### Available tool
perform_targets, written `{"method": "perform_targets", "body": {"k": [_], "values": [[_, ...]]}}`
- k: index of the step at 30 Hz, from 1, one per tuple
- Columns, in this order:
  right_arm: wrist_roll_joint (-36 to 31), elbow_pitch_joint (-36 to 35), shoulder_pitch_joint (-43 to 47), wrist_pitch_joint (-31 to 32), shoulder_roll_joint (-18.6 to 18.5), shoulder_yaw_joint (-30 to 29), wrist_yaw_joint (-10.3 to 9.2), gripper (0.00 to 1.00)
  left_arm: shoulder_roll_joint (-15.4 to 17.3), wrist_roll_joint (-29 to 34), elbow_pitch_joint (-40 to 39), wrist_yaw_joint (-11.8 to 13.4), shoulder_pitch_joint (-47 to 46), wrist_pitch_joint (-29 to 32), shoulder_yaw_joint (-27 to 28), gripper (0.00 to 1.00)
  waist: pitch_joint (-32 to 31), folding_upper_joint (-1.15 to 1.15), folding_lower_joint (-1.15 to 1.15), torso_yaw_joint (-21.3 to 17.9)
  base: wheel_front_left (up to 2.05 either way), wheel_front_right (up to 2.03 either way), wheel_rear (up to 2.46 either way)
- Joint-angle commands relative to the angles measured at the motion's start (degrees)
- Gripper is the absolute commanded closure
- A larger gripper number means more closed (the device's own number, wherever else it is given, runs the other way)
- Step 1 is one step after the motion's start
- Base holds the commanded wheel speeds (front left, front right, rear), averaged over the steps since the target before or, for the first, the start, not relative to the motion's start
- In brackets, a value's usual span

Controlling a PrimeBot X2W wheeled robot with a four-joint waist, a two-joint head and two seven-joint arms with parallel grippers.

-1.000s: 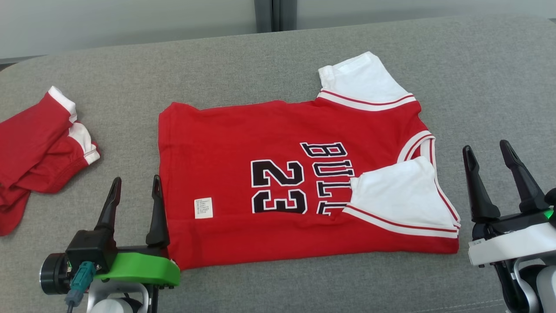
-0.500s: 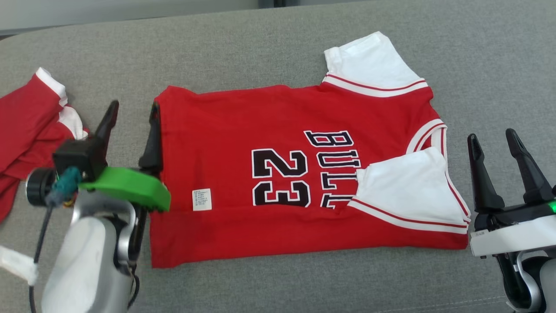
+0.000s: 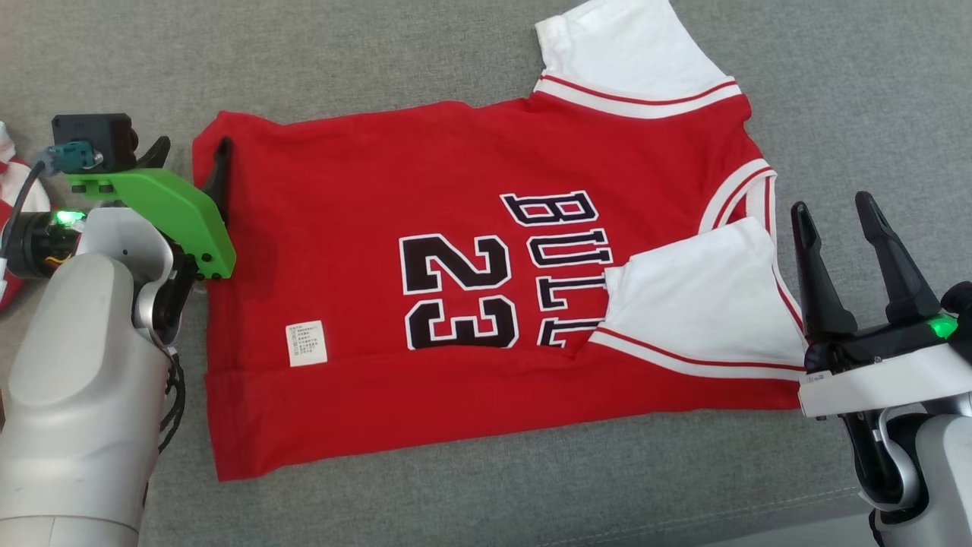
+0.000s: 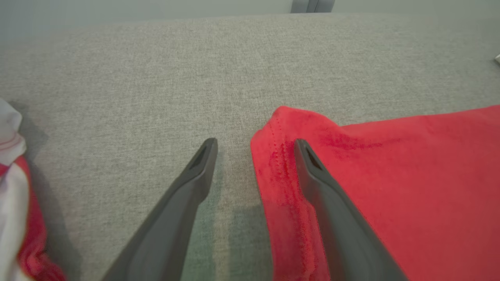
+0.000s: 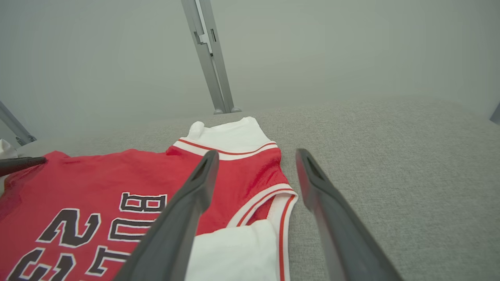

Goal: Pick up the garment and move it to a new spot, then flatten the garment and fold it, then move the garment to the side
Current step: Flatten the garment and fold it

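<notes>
Left gripper, fingers apart, straddles the red jersey's hem corner at 10 o'clock: one finger over cloth, one over grey cushion; contact probable, unconfirmed. Jersey lies flat, long axis 9-to-3. Right gripper, also spread, hovers off-cloth at 3 o'clock.

The left arm reaches forward along the left side of the head view. Its pale grey forearm rises from the bottom edge to a wrist carrying a green bracket and a dark camera block. The left gripper points away from the robot and tips downward, its two dark jaws spread wide with a clear gap between them. The right gripper sits low at the right, jaws pointing up the view and leaning slightly left, also wide apart and holding nothing. A green light glows above its white wrist housing.
</notes>
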Motion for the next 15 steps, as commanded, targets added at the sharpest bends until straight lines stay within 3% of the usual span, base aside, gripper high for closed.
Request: {"method": "perform_targets", "body": {"k": [1, 2, 4, 7, 15], "values": [[0.27, 0.59, -0.89, -0.44, -0.36, 0.09, -0.09, 0.0, 0.38, -0.77, 1.84, -0.34, -1.66, 0.54, -0.28, 0.0, 1.04, 0.0, 0.0, -0.89, 0.0, 0.0, 0.0], [0.73, 1.35, -1.08, -0.37, -0.5, 0.2, -0.09, 0.0, 0.44, -1.32, 3.42, -0.46, -2.43, 0.7, -0.56, 0.0, 1.14, 0.0, 0.0, -0.95, 0.0, 0.0, 0.0], [1.26, 2.37, -1.84, -0.27, -1.39, 0.62, -0.09, 0.0, 0.6, -2.19, 5.75, -0.7, -3.72, 0.91, -1.23, 0.52, 1.31, 0.0, 0.0, -1.01, 0.0, 0.0, 0.0], [2.24, 4.41, -2.85, -0.74, -2.34, 0.44, -0.09, 0.0, 0.68, -3.16, 8.27, -0.77, -4.83, 0.11, -2.29, 1.0, 1.33, 0.0, 0.0, -1.01, 0.0, 0.0, 0.0], [5.72, 12.75, -11.19, -1.76, -5.78, 0.63, -0.09, 0.0, 1.19, -7.01, 10.05, -0.8, -7.29, -2.68, -6.78, 1.0, 1.42, 0.0, 0.0, -0.27, 0.0, 0.0, 0.0]]}}
